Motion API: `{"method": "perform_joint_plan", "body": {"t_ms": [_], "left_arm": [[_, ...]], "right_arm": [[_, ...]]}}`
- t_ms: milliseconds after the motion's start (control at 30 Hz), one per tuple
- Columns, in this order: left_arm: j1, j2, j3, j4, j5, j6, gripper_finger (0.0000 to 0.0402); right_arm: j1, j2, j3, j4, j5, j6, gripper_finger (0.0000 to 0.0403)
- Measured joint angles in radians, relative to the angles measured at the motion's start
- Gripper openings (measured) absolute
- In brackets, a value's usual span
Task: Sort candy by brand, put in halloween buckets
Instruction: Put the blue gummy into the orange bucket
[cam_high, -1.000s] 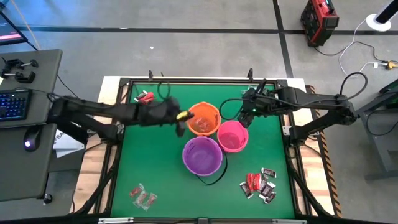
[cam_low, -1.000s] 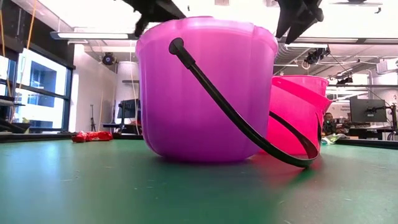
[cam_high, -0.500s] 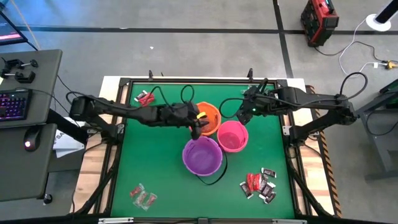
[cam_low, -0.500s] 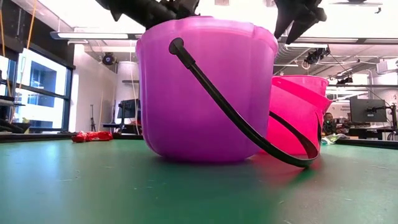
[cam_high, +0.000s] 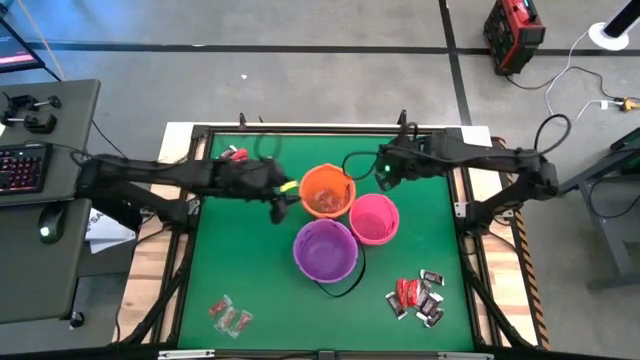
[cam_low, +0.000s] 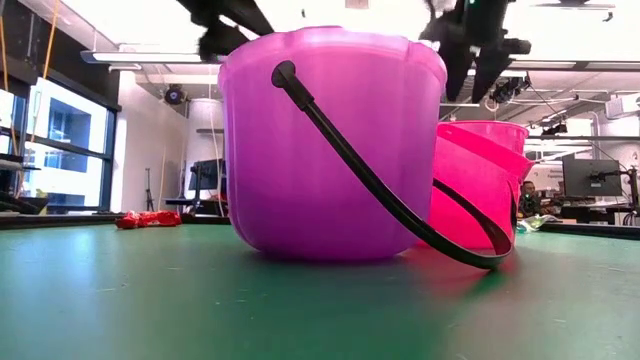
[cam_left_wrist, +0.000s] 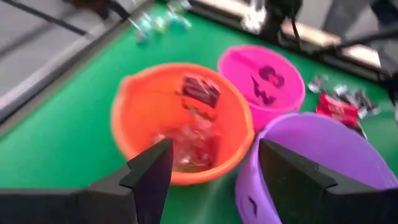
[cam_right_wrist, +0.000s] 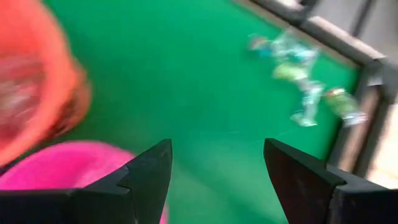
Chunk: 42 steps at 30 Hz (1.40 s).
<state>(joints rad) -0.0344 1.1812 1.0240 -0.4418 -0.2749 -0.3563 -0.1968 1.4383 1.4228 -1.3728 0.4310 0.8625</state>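
Three buckets stand together mid-table: orange (cam_high: 327, 190), pink (cam_high: 374, 218) and purple (cam_high: 325, 250), the purple one's black handle (cam_low: 390, 200) hanging to the table. My left gripper (cam_left_wrist: 214, 180) is open and empty, just left of the orange bucket (cam_left_wrist: 180, 118) and above its rim. A dark candy piece (cam_left_wrist: 199, 91) and clear-wrapped pieces (cam_left_wrist: 186, 142) are inside that bucket. My right gripper (cam_right_wrist: 217, 180) is open and empty, above the table beyond the pink bucket (cam_right_wrist: 68, 177). Green-and-clear candy (cam_right_wrist: 305, 87) lies ahead of it.
Red candy (cam_high: 232, 155) lies at the far left, red-and-clear pieces (cam_high: 229, 315) at the near left, and a pile of red and dark pieces (cam_high: 418, 295) at the near right. Bare green mat lies along the near edge, between the near-left and near-right piles.
My left gripper swung toward the table's right until it was over the orange bucket, then drew back to that bucket's left side. My right gripper has shifted a little toward the far left, sunk slightly and rolled about its own line.
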Motion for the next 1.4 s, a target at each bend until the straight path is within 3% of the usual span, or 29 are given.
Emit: {"method": "perform_joint_plan", "body": {"t_ms": [67, 133, 300, 500, 800, 1100, 1233, 1400], "left_arm": [[-0.024, -0.079, -0.053, 0.000, -0.071, -0.021, 0.0225], [-0.037, -0.144, -0.109, -0.006, -0.103, -0.047, 0.0225], [-0.045, -0.261, -0.237, -0.005, -0.098, -0.097, 0.0225], [-0.041, -0.288, -0.324, 0.007, -0.096, -0.114, 0.0225], [0.016, -0.243, -0.333, 0.111, -0.105, -0.136, 0.0224], [0.076, -0.220, -0.333, 0.155, -0.107, -0.193, 0.0224], [0.091, -0.220, -0.333, 0.158, -0.115, -0.192, 0.0224], [0.101, -0.228, -0.333, 0.155, -0.086, -0.194, 0.0224]], "right_arm": [[-0.075, -0.013, -0.030, 0.031, 0.031, -0.010, 0.0248], [-0.163, -0.042, -0.086, 0.082, -0.003, -0.031, 0.0248], [-0.378, -0.091, -0.299, 0.198, -0.126, -0.021, 0.0248], [-0.572, -0.062, -0.474, 0.407, -0.246, -0.049, 0.0248], [-0.760, 0.144, -0.460, 0.500, -0.226, -0.293, 0.0248], [-0.793, 0.288, -0.412, 0.477, -0.222, -0.480, 0.0242], [-0.789, 0.291, -0.412, 0.480, -0.222, -0.505, 0.0186], [-0.790, 0.291, -0.412, 0.472, -0.208, -0.500, 0.0045]]}}
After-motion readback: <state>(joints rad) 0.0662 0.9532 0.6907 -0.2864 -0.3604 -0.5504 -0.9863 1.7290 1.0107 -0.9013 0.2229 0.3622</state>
